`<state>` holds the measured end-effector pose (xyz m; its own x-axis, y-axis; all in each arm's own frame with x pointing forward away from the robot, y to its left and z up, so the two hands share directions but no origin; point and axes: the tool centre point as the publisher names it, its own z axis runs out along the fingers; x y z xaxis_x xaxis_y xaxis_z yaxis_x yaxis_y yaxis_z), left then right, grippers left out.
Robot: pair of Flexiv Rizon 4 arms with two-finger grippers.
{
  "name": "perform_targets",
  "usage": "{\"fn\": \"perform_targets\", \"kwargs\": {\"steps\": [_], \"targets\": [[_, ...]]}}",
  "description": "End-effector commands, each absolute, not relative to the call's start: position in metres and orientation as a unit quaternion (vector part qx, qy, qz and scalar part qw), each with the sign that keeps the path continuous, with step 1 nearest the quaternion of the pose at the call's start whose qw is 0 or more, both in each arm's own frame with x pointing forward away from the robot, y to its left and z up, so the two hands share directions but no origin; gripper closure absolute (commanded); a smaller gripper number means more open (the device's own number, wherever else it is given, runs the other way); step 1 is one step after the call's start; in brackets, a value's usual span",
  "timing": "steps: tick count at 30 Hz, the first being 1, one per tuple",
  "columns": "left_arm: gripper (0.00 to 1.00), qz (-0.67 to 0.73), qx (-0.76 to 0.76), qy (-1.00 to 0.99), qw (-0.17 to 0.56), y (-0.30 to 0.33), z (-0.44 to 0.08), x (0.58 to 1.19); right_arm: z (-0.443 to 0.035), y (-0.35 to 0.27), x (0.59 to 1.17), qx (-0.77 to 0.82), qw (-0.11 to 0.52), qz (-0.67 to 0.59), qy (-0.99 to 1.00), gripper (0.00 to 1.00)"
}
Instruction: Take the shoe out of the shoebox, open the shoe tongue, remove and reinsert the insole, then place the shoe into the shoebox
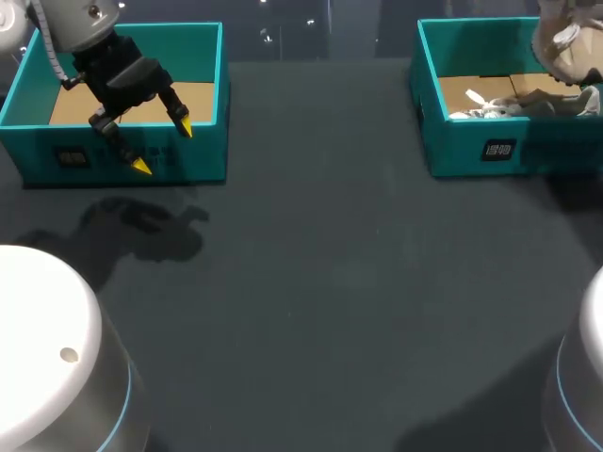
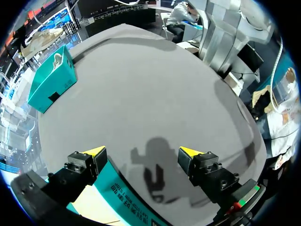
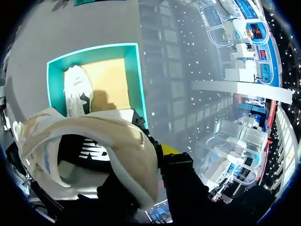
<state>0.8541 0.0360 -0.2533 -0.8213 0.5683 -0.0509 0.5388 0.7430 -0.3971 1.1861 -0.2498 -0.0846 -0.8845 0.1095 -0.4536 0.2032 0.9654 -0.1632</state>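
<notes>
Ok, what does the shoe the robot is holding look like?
The shoe is cream and tan, soft-looking, with a black inside bearing white print. My right gripper clamps its rim and holds it in the air above the teal shoebox, where another, white shoe lies on brown cardboard.

Dark table [image 1: 320, 301] w/ left shoebox [image 1: 203, 160] & right shoebox [image 1: 462, 151], both teal.

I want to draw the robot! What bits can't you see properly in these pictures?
Right gripper: the beige shoe covers most of it in the right wrist view.
Beige shoe: the head view's corner cuts part off.
Left shoebox floor: partly hidden under the left gripper, head view.
White shoe in the right shoebox: too blurry for details, head view.
</notes>
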Motion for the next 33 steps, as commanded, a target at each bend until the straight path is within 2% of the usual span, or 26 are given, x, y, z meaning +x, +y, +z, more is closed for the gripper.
{"fn": "perform_targets", "kwargs": {"steps": [1, 4, 12, 16, 28, 33], "targets": [[0.0, 0.2, -0.297, -0.933, 0.037, 0.036, -0.253, 0.854, -0.08, -0.261, 1.196, 0.091, 0.218, -0.097, 0.967, 1.0], [0.0, 0.2, -0.297, -0.933, 0.037, 0.036, -0.253, 0.854, -0.084, -0.268, 1.192, 0.117, 0.22, -0.083, 0.965, 1.0], [0.0, 0.2, -0.297, -0.933, 0.037, 0.036, -0.253, 0.854, -0.106, -0.31, 1.175, 0.347, 0.195, -0.076, 0.914, 1.0], [0.0, 0.2, -0.297, -0.933, 0.037, 0.036, -0.253, 0.854, -0.114, -0.329, 1.169, 0.498, 0.139, -0.074, 0.853, 1.0], [0.0, 0.2, -0.297, -0.933, 0.037, 0.036, -0.253, 0.854, -0.114, -0.329, 1.169, 0.498, 0.139, -0.074, 0.853, 1.0], [0.0, 0.2, -0.297, -0.933, 0.037, 0.036, -0.253, 0.854, -0.125, -0.341, 1.163, 0.59, 0.135, -0.059, 0.794, 1.0]]}}
